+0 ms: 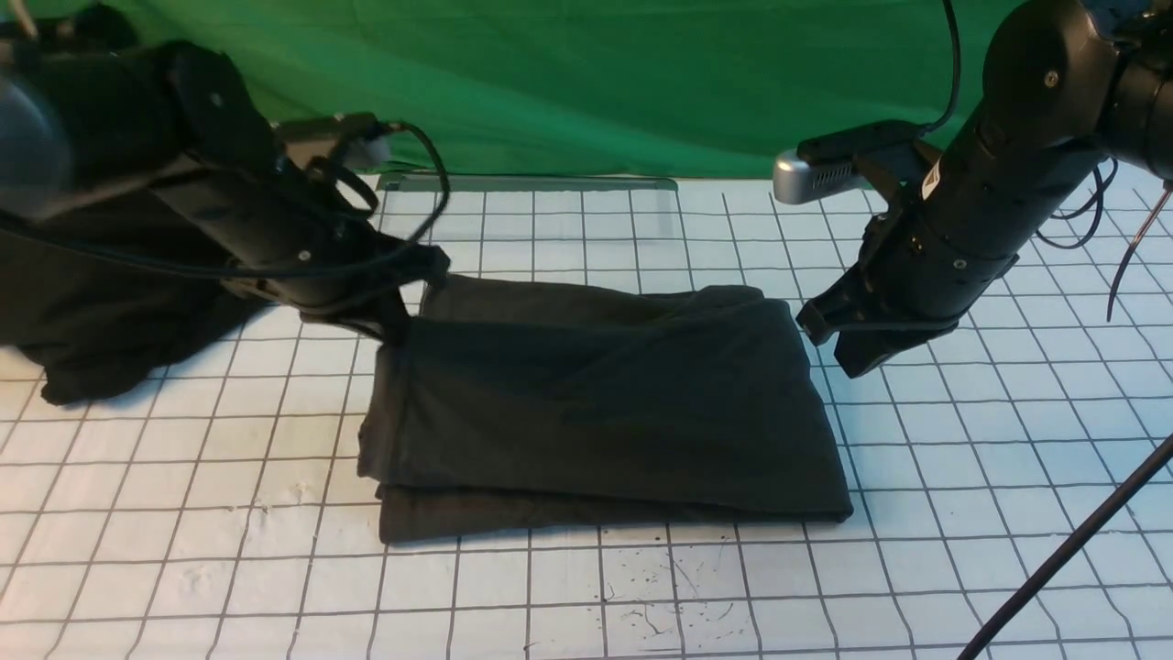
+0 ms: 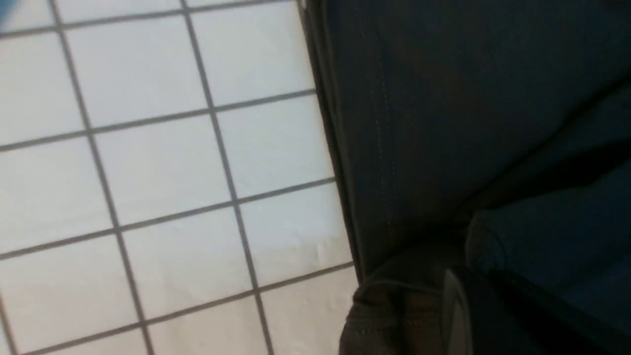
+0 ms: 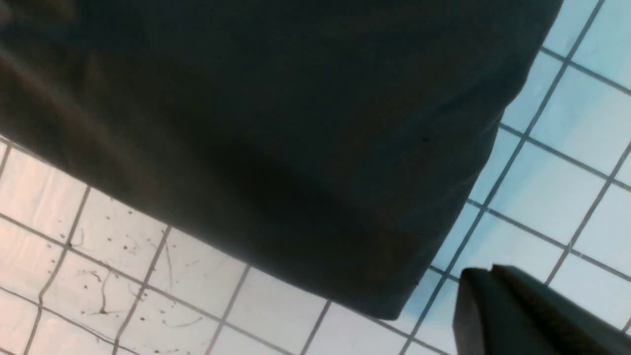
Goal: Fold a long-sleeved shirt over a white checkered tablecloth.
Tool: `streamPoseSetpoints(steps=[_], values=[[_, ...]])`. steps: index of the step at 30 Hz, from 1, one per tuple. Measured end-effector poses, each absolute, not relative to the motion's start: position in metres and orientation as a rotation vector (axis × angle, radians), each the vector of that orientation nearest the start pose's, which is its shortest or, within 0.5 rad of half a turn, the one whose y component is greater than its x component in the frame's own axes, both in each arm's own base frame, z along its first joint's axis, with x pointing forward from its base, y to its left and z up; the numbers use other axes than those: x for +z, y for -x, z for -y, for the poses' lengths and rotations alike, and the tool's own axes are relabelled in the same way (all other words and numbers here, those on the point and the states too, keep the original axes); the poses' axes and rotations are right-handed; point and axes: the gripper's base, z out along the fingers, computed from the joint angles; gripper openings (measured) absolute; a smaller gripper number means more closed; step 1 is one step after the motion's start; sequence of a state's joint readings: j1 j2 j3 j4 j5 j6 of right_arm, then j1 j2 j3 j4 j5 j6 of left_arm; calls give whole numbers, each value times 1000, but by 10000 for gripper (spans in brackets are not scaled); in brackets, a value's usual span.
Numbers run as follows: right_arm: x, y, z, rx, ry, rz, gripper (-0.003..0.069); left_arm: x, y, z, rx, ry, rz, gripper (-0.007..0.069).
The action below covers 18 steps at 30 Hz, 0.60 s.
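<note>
Looking at the front view first: my dark charcoal-brown soft knit long-sleeved shirt [image 1: 605, 394] lies folded into a neat rectangle in the middle of the white checkered tablecloth [image 1: 962, 440], no print showing. My left gripper [image 1: 400, 321] sits at the shirt's far left corner, clamped tight on the fabric, and that corner stands up a bit off the cloth. My right gripper [image 1: 838, 353] hangs just beside the shirt's far right corner with its jaws closed and nothing in them. Off to the left there's a shapeless black heap of cloth [image 1: 82, 339], partly hidden behind my left arm, and a plain green cloth [image 1: 586, 82] hangs along the far side. Some ink specks [image 1: 660, 596] dot the near squares.

Left wrist view: one dark finger [image 2: 456, 315] presses into a bunched bit of the shirt's stitched hem [image 2: 389, 315], white grid right beside it.

Right wrist view: the shirt's rounded corner [image 3: 394, 276] lies flat on the grid, and my closed fingertips [image 3: 498, 305] are near it but not touching.
</note>
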<state>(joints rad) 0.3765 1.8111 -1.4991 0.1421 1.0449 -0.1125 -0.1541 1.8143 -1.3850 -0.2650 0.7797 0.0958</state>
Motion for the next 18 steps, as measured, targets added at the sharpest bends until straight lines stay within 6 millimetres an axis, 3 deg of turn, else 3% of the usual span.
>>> streamPoseSetpoints(steps=[5,13,18], values=[[268,-351,-151,246,616,-2781,-2,242,-383,66,-319,-94,-2708,11],[268,-352,-152,263,613,-2759,-1,226,-385,68,-354,-75,-2777,22],[268,-352,-152,263,622,-2757,-1,222,-386,66,-317,-78,-2790,106]])
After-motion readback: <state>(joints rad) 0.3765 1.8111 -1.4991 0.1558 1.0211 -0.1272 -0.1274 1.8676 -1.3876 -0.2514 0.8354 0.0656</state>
